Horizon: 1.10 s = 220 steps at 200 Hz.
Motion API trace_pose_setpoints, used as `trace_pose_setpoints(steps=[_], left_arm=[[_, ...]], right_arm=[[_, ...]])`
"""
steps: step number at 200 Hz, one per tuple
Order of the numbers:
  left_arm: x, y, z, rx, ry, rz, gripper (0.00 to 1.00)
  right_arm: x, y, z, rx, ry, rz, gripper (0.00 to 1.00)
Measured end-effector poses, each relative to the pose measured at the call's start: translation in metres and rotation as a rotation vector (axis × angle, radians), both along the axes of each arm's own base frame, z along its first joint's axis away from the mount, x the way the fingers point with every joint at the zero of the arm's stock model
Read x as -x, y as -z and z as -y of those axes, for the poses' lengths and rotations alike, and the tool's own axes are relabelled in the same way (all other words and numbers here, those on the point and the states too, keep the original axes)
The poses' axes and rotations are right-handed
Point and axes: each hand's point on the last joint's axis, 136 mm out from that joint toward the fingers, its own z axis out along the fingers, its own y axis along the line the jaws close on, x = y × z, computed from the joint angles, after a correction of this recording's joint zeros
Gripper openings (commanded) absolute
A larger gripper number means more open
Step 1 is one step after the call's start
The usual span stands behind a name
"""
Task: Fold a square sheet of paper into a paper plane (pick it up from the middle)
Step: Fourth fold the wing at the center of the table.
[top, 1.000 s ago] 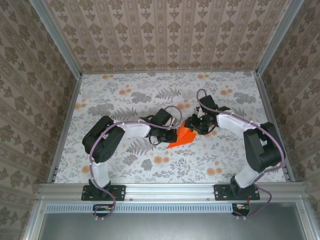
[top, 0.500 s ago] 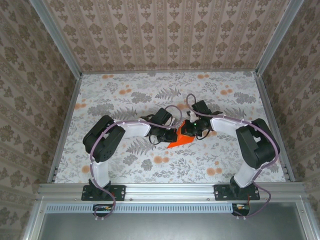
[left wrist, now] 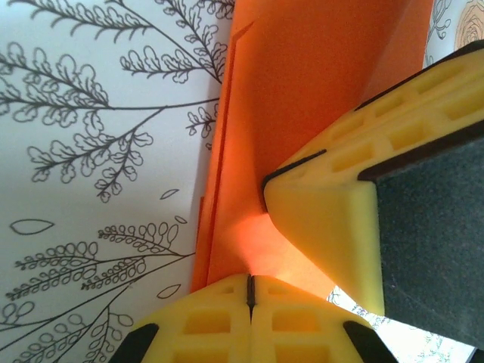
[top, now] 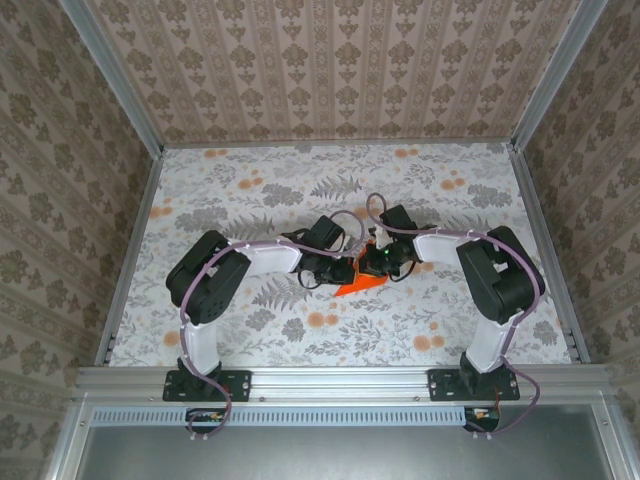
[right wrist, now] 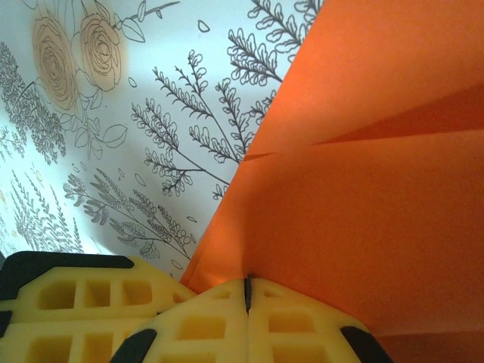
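Observation:
The square sheet of paper (top: 352, 283) is vivid orange and lies folded in layers on the flowered table, between the two grippers. My left gripper (top: 337, 268) is shut, and its yellow fingertips (left wrist: 227, 291) rest against the paper (left wrist: 318, 83) at its near edge. My right gripper (top: 377, 262) is shut too, with its tips against the orange surface (right wrist: 378, 212). No paper shows in the slit of either pair of jaws. The two grippers nearly touch: the right one's yellow finger (left wrist: 325, 212) lies on the paper just ahead of my left gripper (left wrist: 249, 291). My right gripper (right wrist: 247, 293) has the left one's finger (right wrist: 68, 302) beside it.
The table (top: 250, 190) has a white cloth with grey leaves and pale orange flower prints. Patterned walls stand behind and at both sides, with metal rails (top: 125, 260) along the edges. Both arms reach in low toward the middle.
My right gripper has slid left toward the left gripper and gone from open to shut. The paper's raised flap now lies lower. The left arm has hardly moved.

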Motion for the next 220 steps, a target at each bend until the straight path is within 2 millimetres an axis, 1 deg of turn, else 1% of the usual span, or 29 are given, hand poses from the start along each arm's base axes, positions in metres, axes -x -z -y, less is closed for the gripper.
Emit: trace_pose_setpoints(steps=[51, 67, 93, 113, 132, 144, 160, 173, 187, 220], left_arm=[[0.0, 0.001, 0.001, 0.015, 0.003, 0.009, 0.0], [0.0, 0.001, 0.003, 0.024, 0.005, 0.015, 0.0], [0.0, 0.001, 0.003, 0.031, 0.006, 0.017, 0.0], [0.0, 0.001, 0.003, 0.031, 0.007, 0.016, 0.0], [0.0, 0.001, 0.003, 0.032, 0.007, 0.017, 0.0], [0.0, 0.001, 0.003, 0.031, 0.007, 0.017, 0.0], [0.0, 0.001, 0.003, 0.031, 0.007, 0.016, 0.0], [0.0, 0.001, 0.003, 0.031, 0.007, 0.016, 0.0], [0.0, 0.001, 0.003, 0.031, 0.007, 0.016, 0.0], [0.0, 0.001, 0.003, 0.031, 0.007, 0.016, 0.0]], right_arm=[[-0.003, 0.003, 0.012, -0.032, 0.005, 0.013, 0.04], [-0.008, 0.003, 0.021, -0.043, 0.03, 0.007, 0.04], [-0.017, 0.0, 0.042, -0.025, 0.092, 0.03, 0.04], [-0.022, -0.01, 0.05, -0.027, 0.116, 0.08, 0.05], [-0.02, -0.021, 0.044, -0.046, 0.097, 0.128, 0.05], [-0.016, -0.027, 0.032, -0.062, 0.063, 0.15, 0.05], [-0.008, -0.028, 0.017, -0.076, 0.019, 0.161, 0.04], [0.0, -0.025, 0.009, -0.085, -0.004, 0.156, 0.04], [0.004, -0.019, 0.008, -0.084, -0.005, 0.138, 0.04], [0.005, -0.001, 0.007, -0.083, 0.009, 0.091, 0.04]])
